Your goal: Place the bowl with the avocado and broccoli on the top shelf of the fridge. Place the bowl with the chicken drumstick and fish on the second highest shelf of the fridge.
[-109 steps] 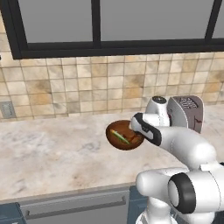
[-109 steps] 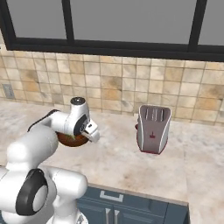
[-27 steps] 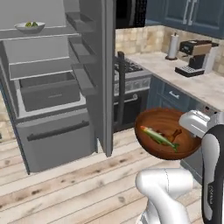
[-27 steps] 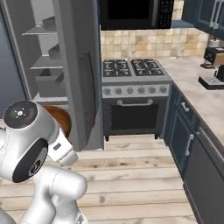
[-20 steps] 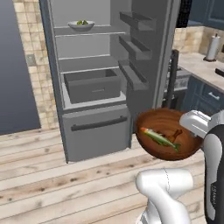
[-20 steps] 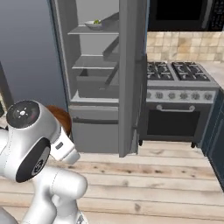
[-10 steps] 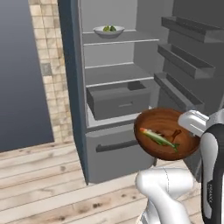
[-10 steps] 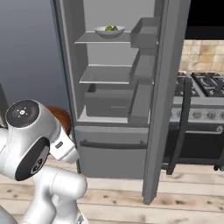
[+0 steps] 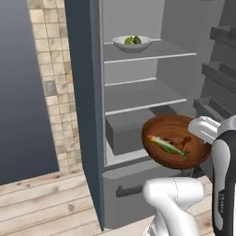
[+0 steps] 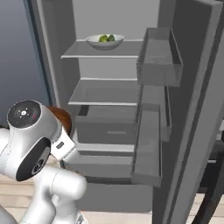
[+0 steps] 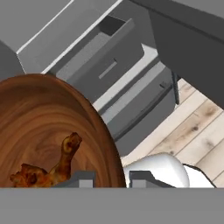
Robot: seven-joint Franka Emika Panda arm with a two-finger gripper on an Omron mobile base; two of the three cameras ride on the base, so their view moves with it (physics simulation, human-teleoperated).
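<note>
Left base view: the fridge (image 9: 92, 115) stands open. The white bowl (image 9: 132, 43) with the avocado (image 9: 137, 40) and broccoli (image 9: 128, 40) sits on its top shelf. The brown bowl (image 9: 175, 141), with the fish (image 9: 167, 144) inside, is held before the fridge drawer.

Right base view: the white bowl (image 10: 105, 41) is on the fridge's top shelf.

Hand view: the gripper (image 11: 112, 179) pinches the brown bowl's rim; the drumstick (image 11: 50, 168) lies inside.

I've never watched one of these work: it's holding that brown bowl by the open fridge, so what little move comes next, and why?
Probably lift the brown bowl higher. It hangs in front of the grey drawer, below the second highest shelf where it belongs. That shelf looks bare, and the white bowl with green food already sits on the top shelf. The fish and drumstick lie loose, so slowly and level.
</note>
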